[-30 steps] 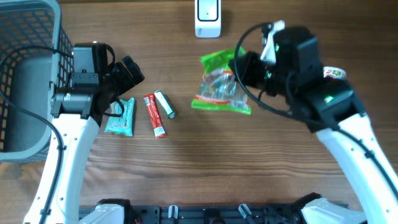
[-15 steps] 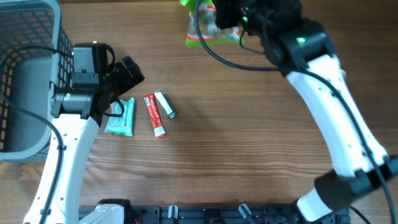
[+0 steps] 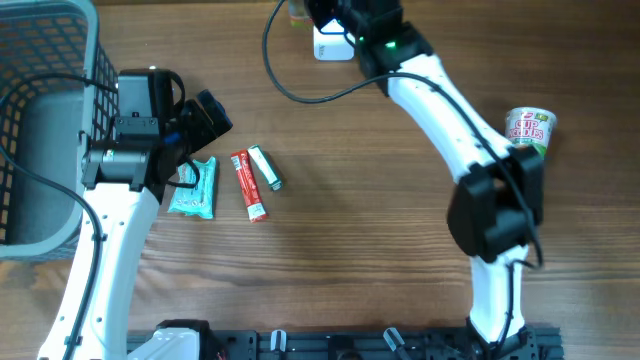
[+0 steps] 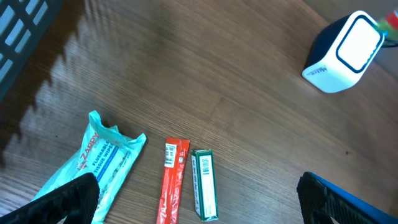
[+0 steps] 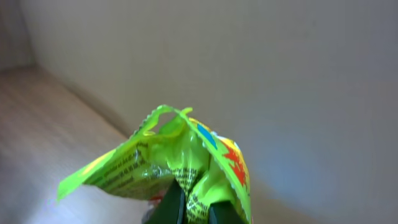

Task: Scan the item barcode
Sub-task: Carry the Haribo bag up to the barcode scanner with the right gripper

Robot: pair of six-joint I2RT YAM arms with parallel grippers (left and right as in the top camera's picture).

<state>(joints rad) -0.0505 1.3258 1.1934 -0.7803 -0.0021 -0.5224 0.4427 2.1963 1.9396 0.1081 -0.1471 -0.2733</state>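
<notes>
My right gripper [image 5: 196, 208] is shut on a crumpled edge of a bright green snack bag [image 5: 168, 158], held up in the air. Overhead, the right arm [image 3: 440, 100] reaches to the table's far edge, and only a sliver of the bag [image 3: 298, 12] shows beside the white barcode scanner [image 3: 333, 45]. The bag's barcode is not visible. My left gripper [image 4: 199, 202] hangs open above the small items at left, holding nothing; the scanner [image 4: 345, 53] stands far beyond it.
A teal packet [image 3: 192, 188], a red stick pack [image 3: 249, 186] and a small green box [image 3: 265, 168] lie left of centre. A grey basket [image 3: 50, 120] fills the left edge. A cup of noodles [image 3: 530, 128] lies on its side at right.
The right arm carried the green bag from mid-table up to the far edge by the scanner, uncovering the noodle cup. The left arm stayed still.
</notes>
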